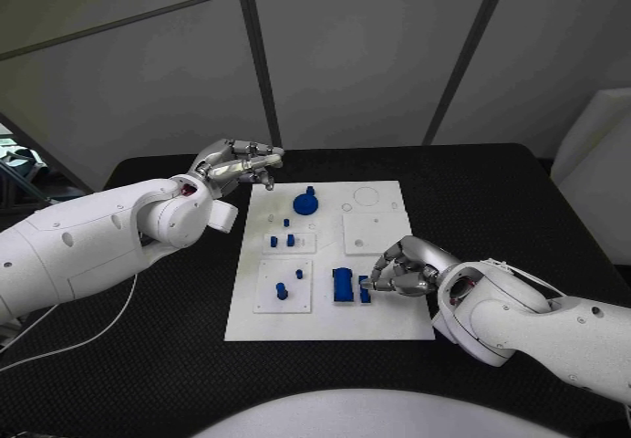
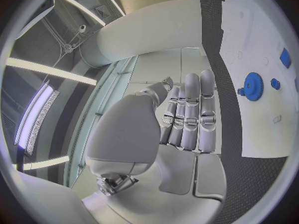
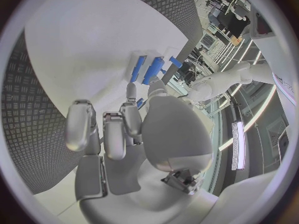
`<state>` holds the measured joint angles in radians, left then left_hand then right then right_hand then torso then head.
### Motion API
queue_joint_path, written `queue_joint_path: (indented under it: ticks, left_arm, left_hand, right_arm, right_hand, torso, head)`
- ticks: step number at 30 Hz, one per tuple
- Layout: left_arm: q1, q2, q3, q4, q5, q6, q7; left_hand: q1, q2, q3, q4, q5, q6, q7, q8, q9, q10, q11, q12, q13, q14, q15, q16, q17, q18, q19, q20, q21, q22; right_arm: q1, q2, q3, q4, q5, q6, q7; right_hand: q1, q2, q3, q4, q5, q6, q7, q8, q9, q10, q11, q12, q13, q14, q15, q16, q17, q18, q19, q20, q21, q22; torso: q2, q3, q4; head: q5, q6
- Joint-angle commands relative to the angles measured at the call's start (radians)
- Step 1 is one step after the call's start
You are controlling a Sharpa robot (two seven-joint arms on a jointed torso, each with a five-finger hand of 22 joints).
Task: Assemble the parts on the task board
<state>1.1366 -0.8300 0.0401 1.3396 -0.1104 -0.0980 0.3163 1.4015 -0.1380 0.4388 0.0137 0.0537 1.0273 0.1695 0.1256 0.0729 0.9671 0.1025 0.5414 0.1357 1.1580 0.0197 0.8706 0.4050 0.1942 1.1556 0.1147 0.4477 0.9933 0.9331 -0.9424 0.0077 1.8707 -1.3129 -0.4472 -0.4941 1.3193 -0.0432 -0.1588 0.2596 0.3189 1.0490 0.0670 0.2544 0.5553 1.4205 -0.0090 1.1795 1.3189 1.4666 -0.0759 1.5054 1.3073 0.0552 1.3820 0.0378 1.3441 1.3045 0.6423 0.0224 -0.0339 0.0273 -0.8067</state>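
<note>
Nearest, right hand [image 1: 405,270] hovers over the task board [image 1: 395,321] near edge, fingers above a small blue part [image 1: 365,288] beside a blue block [image 1: 343,284]. Farther, a blue gear [image 1: 305,203] lies on the board. Left hand [image 1: 240,165] hovers off its far-left corner, fingers curled, holding nothing

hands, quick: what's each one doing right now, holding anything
Left hand: fingers curled in, holding nothing, off the task board.
Right hand: fingers above a small blue part, not gripping it.
</note>
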Motion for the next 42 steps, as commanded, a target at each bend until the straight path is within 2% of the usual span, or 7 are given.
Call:
queue_joint_path:
  ticks: [1, 6, 16, 24, 35, 36, 42]
  left_arm:
    - [0.001, -0.001, -0.001, 0.000, 0.015, 0.007, 0.015]
    - [-0.001, -0.002, -0.008, -0.003, 0.036, -0.021, 0.027]
    - [-0.012, 0.044, -0.016, -0.080, 0.153, -0.128, 0.102]
    - [-0.022, 0.117, -0.016, -0.191, 0.216, -0.177, 0.144]
    - [-0.027, 0.170, -0.016, -0.246, 0.233, -0.188, 0.156]
    - [-0.029, 0.167, -0.017, -0.243, 0.208, -0.171, 0.120]
    - [-0.032, 0.159, -0.019, -0.214, 0.202, -0.202, 0.125]
  left_hand:
    - [-0.022, -0.001, -0.011, 0.011, 0.004, -0.009, 0.003, 0.003, 0.000, -0.008, -0.001, 0.006, -0.002, 0.007, 0.003, -0.006, -0.003, -0.013, 0.000, 0.005, -0.008, -0.004]
    - [-0.035, -0.006, -0.021, 0.020, 0.004, -0.012, 0.004, 0.004, 0.000, -0.015, 0.001, 0.003, -0.006, 0.003, 0.005, -0.011, -0.006, -0.013, -0.004, 0.008, -0.016, -0.011]
    - [-0.046, -0.007, -0.062, 0.056, 0.002, -0.034, 0.020, 0.012, -0.001, -0.044, 0.041, -0.102, -0.073, -0.197, 0.074, -0.359, -0.168, -0.027, -0.236, 0.071, -0.234, -0.170]
    - [-0.027, 0.007, -0.121, 0.071, 0.003, -0.080, 0.032, -0.005, -0.007, -0.082, 0.075, -0.217, -0.074, -0.274, 0.136, -0.620, -0.283, -0.019, -0.413, 0.148, -0.386, -0.358]
    - [-0.004, 0.028, -0.163, 0.081, 0.004, -0.092, 0.040, -0.006, -0.007, -0.070, 0.078, -0.271, -0.073, -0.221, 0.139, -0.717, -0.336, -0.008, -0.398, 0.161, -0.377, -0.470]
    - [-0.425, 0.055, -0.242, -0.014, -0.054, -0.367, -0.024, -0.040, -0.073, -0.343, 0.024, -0.349, -0.136, -0.507, 0.089, -0.761, -0.405, -0.059, -0.629, 0.078, -0.448, -0.626]
    - [-0.576, 0.138, -0.275, -0.014, -0.054, -0.475, -0.046, -0.054, -0.073, -0.438, 0.004, -0.382, -0.136, -0.606, 0.073, -0.781, -0.405, -0.059, -0.708, 0.048, -0.448, -0.686]
  right_arm:
    - [0.009, -0.007, 0.011, -0.014, 0.165, -0.013, 0.256]
    - [0.043, 0.000, 0.021, -0.099, 0.415, 0.009, 0.478]
    - [0.118, 0.140, 0.026, -0.475, 0.889, 0.077, 0.785]
    - [0.132, 0.273, 0.030, -0.723, 1.015, 0.116, 0.879]
    - [0.136, 0.340, 0.032, -0.829, 1.037, 0.145, 0.903]
    - [0.133, 0.338, 0.031, -0.826, 1.001, 0.112, 0.859]
    - [0.132, 0.327, 0.028, -0.795, 1.020, 0.087, 0.869]
  right_hand:
    - [0.014, 0.001, -0.016, 0.002, -0.013, -0.067, 0.031, -0.043, -0.017, -0.157, 0.028, -0.317, -0.199, -0.001, 0.025, -0.166, -0.090, 0.066, -0.176, 0.022, -0.231, -0.211]
    - [0.115, 0.035, -0.012, -0.009, -0.033, -0.118, 0.076, -0.101, -0.060, -0.355, 0.070, -0.666, -0.473, -0.211, 0.071, -0.734, -0.654, 0.124, -0.405, 0.063, -0.636, -0.559]
    - [0.281, 0.078, 0.044, -0.016, -0.105, -0.088, 0.119, -0.193, -0.214, -0.355, 0.135, -1.014, -0.977, -0.341, 0.162, -1.247, -0.952, 0.125, -0.505, 0.163, -1.001, -0.821]
    - [0.251, 0.081, 0.059, -0.035, -0.109, -0.108, 0.131, -0.192, -0.330, -0.352, 0.160, -1.086, -1.165, -0.371, 0.195, -1.411, -1.093, 0.128, -0.490, 0.196, -1.135, -0.935]
    - [0.211, 0.092, 0.073, -0.076, -0.103, -0.104, 0.138, -0.192, -0.401, -0.343, 0.168, -1.108, -1.249, -0.361, 0.203, -1.442, -1.180, 0.129, -0.452, 0.205, -1.209, -1.010]
    - [-0.242, 0.043, 0.159, -0.129, -0.169, -0.390, 0.072, -0.254, -0.445, -0.669, 0.117, -1.179, -1.319, -0.696, 0.164, -1.505, -1.216, 0.065, -0.735, 0.132, -1.247, -1.097]
    - [-0.401, 0.043, 0.159, -0.151, -0.189, -0.482, 0.056, -0.254, -0.463, -0.774, 0.104, -1.179, -1.319, -0.802, 0.152, -1.505, -1.232, 0.065, -0.823, 0.108, -1.263, -1.129]
  torso:
    - [-0.004, -0.0008, -0.0008]
    - [-0.019, -0.0042, -0.0069]
    - [-0.065, -0.0172, -0.0268]
    - [-0.078, -0.0174, -0.0262]
    - [-0.077, -0.0122, -0.0154]
    - [-0.076, -0.0142, -0.0190]
    - [-0.082, -0.0166, -0.0034]
  head:
    - [-0.004, 0.010]
    - [-0.011, 0.029]
    - [-0.024, 0.103]
    - [-0.012, 0.145]
    - [-0.004, 0.159]
    - [-0.006, 0.159]
    - [-0.012, 0.173]
